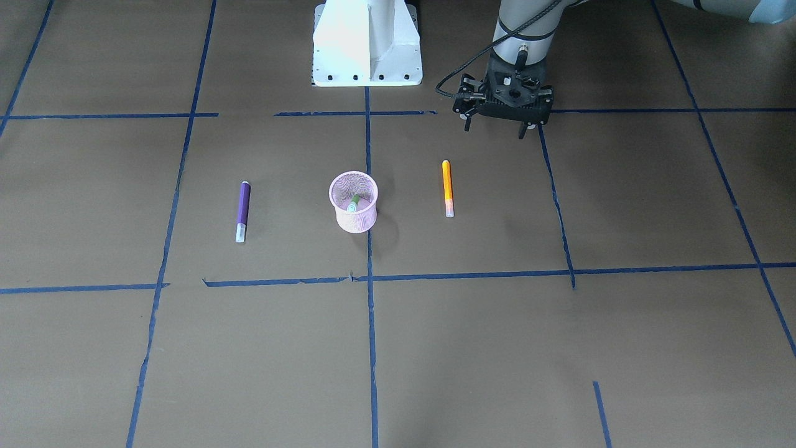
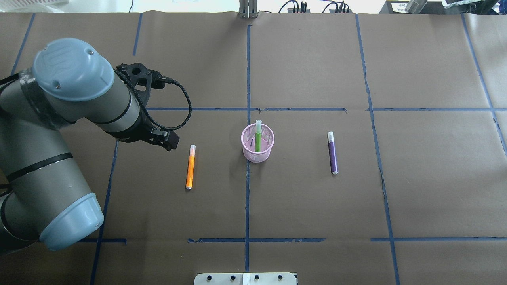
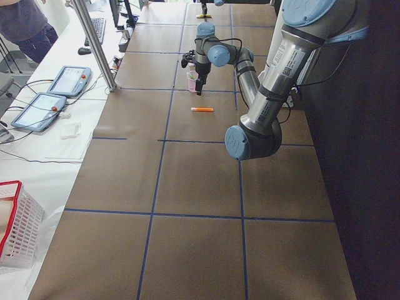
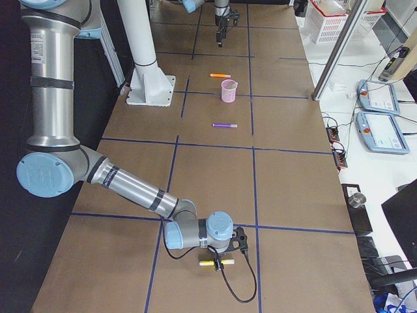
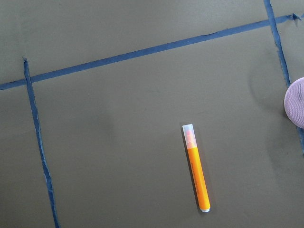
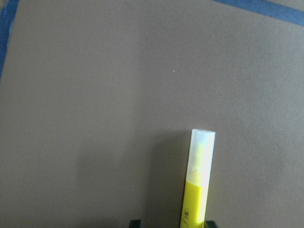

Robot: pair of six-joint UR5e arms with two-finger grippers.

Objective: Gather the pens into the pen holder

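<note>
The pink mesh pen holder [image 1: 353,218] stands mid-table with a green pen [image 2: 258,139] upright in it. An orange pen [image 1: 446,186] lies flat to the holder's left from the robot's side, and also shows in the left wrist view [image 5: 198,175]. A purple pen [image 2: 332,154] lies flat on the holder's other side. My left gripper [image 1: 495,129] hovers open and empty behind the orange pen. My right gripper [image 6: 171,222] is low over a yellow pen [image 6: 199,175] far off at the table's right end [image 4: 212,263]. Its fingertips stand on either side of the pen, with a gap on one side.
Blue tape lines cross the brown paper table cover [image 2: 317,206]. The white robot base [image 1: 367,43] stands at the table's robot-side edge. Tablets [image 4: 381,130] and a white basket [image 4: 329,16] sit on the bench beyond the table.
</note>
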